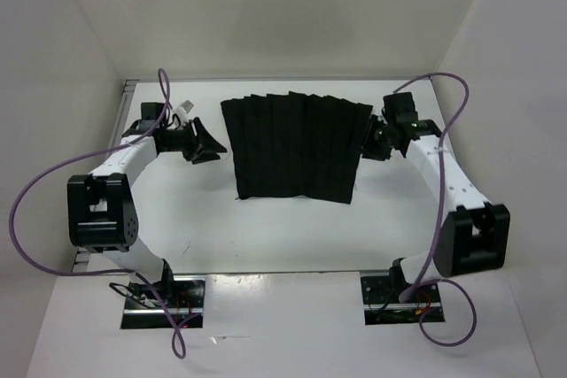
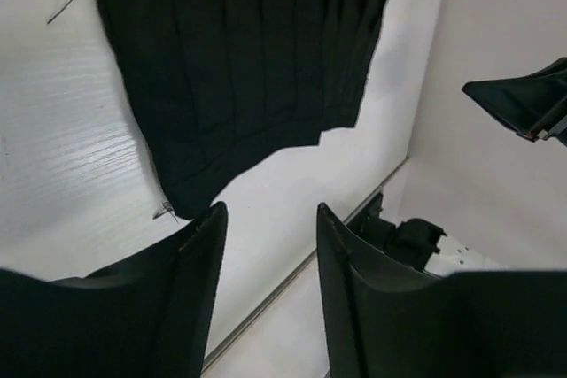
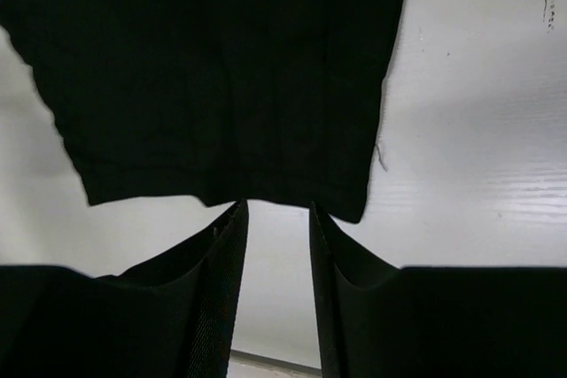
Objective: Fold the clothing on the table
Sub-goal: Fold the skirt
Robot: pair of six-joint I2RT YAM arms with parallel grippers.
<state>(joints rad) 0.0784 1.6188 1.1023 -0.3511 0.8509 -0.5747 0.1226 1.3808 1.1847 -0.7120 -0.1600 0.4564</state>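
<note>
On far table point(image 1: 266, 236), clothing point(image 1: 297, 148) lies flat; left gripper point(image 1: 213, 146), right gripper point(image 1: 370, 143) flank its sides, fingers apart, empty, probably ready to pinch.

The overhead view was bright and evenly lit from above. The white desk point(image 1: 292, 236) was glossy, and a narrow band of glare lay along its edge on the near side of the clothing point(image 1: 297, 148). The clothing was very dark, so only faint vertical creases showed on it. A weak, soft shadow lay on the back wall point(image 1: 266, 15) beyond the clothing.

In the left wrist view the desk left of the clothing was washed out, and the left end effector point(image 2: 270, 210) below the clothing looked slightly soft. In the right wrist view the clothing was almost pure black, and the right end effector point(image 3: 277, 207) under it was dark and unsharp.
</note>
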